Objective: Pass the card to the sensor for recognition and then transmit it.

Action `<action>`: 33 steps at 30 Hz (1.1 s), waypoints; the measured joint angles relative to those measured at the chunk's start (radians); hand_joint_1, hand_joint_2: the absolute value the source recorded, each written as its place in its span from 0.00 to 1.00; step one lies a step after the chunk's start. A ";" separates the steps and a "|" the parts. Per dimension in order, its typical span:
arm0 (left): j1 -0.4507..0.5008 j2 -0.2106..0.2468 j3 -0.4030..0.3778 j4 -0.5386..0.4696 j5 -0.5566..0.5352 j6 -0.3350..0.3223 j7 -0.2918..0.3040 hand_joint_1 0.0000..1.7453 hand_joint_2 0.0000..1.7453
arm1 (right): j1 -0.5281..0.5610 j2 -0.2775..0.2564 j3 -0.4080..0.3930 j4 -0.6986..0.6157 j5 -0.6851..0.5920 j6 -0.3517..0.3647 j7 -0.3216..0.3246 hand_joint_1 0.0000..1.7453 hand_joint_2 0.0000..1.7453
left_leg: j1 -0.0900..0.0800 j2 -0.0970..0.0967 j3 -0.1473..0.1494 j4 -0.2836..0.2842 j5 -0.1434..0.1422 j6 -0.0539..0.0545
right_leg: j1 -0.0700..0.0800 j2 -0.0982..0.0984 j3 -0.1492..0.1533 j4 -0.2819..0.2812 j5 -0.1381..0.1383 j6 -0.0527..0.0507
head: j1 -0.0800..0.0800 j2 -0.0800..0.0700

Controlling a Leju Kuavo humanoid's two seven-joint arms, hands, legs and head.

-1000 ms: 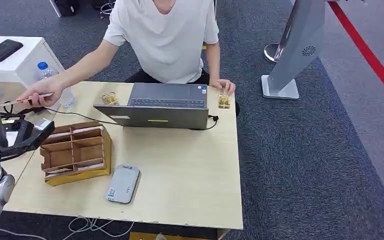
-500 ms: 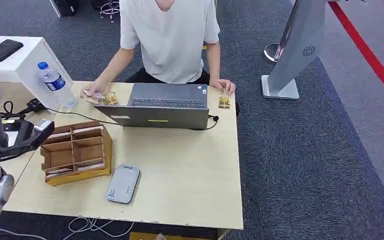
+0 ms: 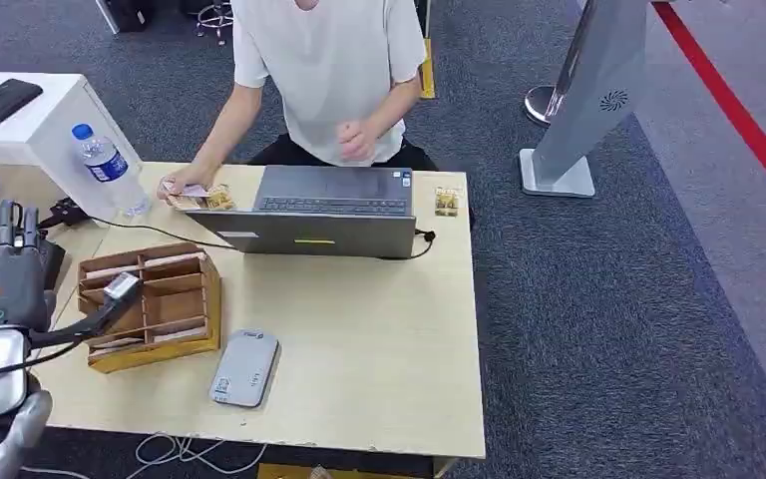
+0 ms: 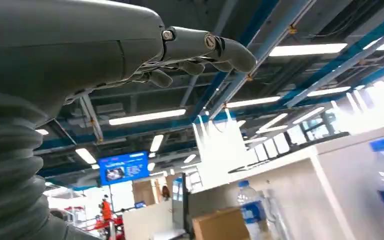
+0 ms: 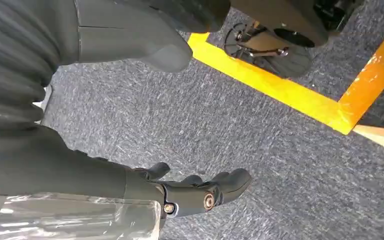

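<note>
1. Since the earlier frame, your robot's left hand [image 3: 5,264] has turned palm-down at the table's left edge, fingers pointing forward, thumb reaching toward the wooden compartment organiser [image 3: 150,302]; the person's right-side hand has lifted off the table to the chest.
2. You can see that left hand holds nothing, its fingers extended and apart; the left wrist view shows it against the ceiling.
3. Your right hand [image 5: 190,192] hangs over grey carpet, fingers loosely spread, nothing in it.
4. You find the thin pale card [image 3: 191,190] at the far left of the light wooden table [image 3: 379,349], under the person's hand [image 3: 172,188], just beside the grey open laptop [image 3: 324,210].
5. You see the flat grey rectangular sensor [image 3: 245,366] lying near the table's front edge, just beside the organiser.
6. Near the card stands a clear plastic water bottle with a blue cap [image 3: 108,170].
</note>
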 joint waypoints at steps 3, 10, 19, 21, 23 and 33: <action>0.060 -0.010 -0.016 -0.086 0.000 -0.007 0.000 0.00 1.00 | 0.000 0.000 -0.003 0.000 -0.006 -0.010 0.000 0.00 1.00 | 0.000 -0.001 -0.001 0.000 -0.001 0.001 | 0.000 -0.002 0.000 0.000 0.000 0.000 | 0.000 0.000; 0.233 -0.062 0.067 -0.208 0.000 0.039 -0.110 0.00 1.00 | 0.006 0.001 -0.025 -0.019 -0.001 -0.003 0.013 0.00 1.00 | 0.000 -0.001 -0.001 0.000 -0.001 0.001 | 0.000 -0.002 0.001 0.000 0.000 0.000 | 0.000 0.000; 0.243 -0.337 0.767 -0.119 0.003 0.134 -0.582 0.00 1.00 | 0.013 0.003 -0.046 -0.033 0.015 -0.010 0.019 0.00 1.00 | 0.001 0.003 0.001 -0.001 -0.001 0.000 | 0.000 0.002 0.001 0.000 0.000 0.000 | 0.001 0.000; 0.235 -0.361 0.903 -0.057 0.003 0.158 -0.561 0.00 1.00 | 0.018 0.003 -0.047 -0.034 0.015 -0.012 0.019 0.00 1.00 | 0.001 0.003 0.002 -0.001 -0.002 -0.001 | 0.000 0.003 0.001 0.000 0.000 0.000 | -0.001 0.000; 0.229 -0.368 0.998 0.030 0.003 0.183 -0.493 0.00 1.00 | 0.018 0.003 -0.047 -0.034 0.015 -0.013 0.019 0.00 1.00 | 0.001 0.001 0.001 -0.001 -0.002 -0.001 | 0.000 0.001 0.001 0.000 -0.001 0.000 | -0.001 0.000; 0.169 -0.372 1.269 0.407 0.003 0.237 -0.333 0.00 1.00 | 0.018 0.003 -0.047 -0.034 0.015 -0.030 0.031 0.00 1.00 | 0.000 -0.003 0.001 -0.001 -0.001 -0.001 | 0.000 -0.003 0.002 0.000 -0.001 0.000 | 0.000 0.000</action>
